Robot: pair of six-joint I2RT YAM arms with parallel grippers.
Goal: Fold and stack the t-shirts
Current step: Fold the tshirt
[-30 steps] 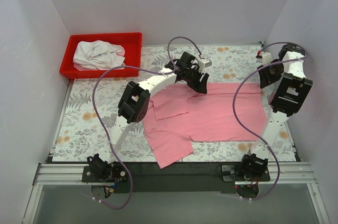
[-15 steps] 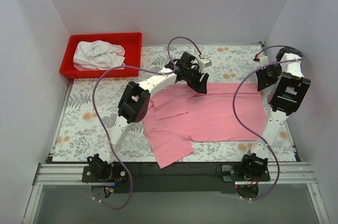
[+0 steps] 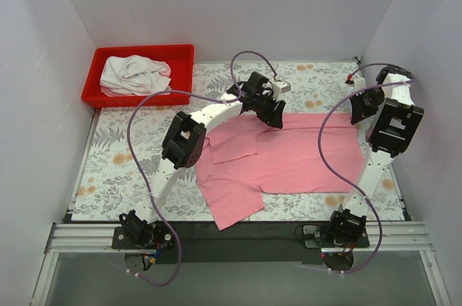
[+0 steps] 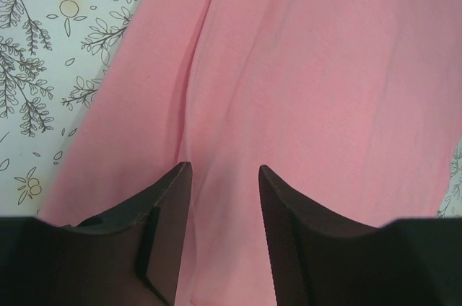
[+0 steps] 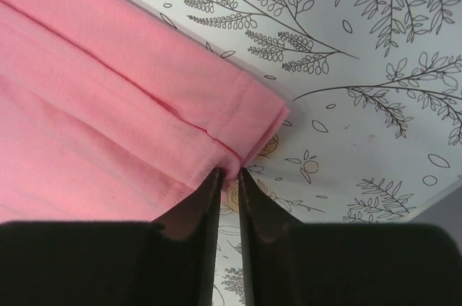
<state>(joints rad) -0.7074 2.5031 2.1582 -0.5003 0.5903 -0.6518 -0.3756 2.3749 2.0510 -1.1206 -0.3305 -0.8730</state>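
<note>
- We're looking down at the pink t-shirt (image 3: 289,162), which is lying spread out in the middle of the table (image 3: 123,162), on the flowery cover, between the two arms.
- One sleeve is lying folded in over the body on the left side, and the near-left part of the shirt is reaching down to the dark rail at the table's front edge.
- The left gripper (image 3: 274,120) is sitting low over the far edge of the pink t-shirt, about mid-width.
- From the left wrist view we're seeing its jaws standing apart, with pink cloth and a soft ridge in it running through the gap. Nothing is looking clamped there.
- The right gripper (image 3: 357,114) is sitting at the far-right corner of the shirt.
- On the right wrist view we're seeing its jaws nearly together, just a thin slit between them. The tips are meeting right at the stitched, doubled-over corner edge, so to us it's looking like they're nipping the cloth there.
- The white t-shirt (image 3: 133,75) is lying bunched up in the red bin (image 3: 101,95) at the far-left corner, well apart from both grippers.
</note>
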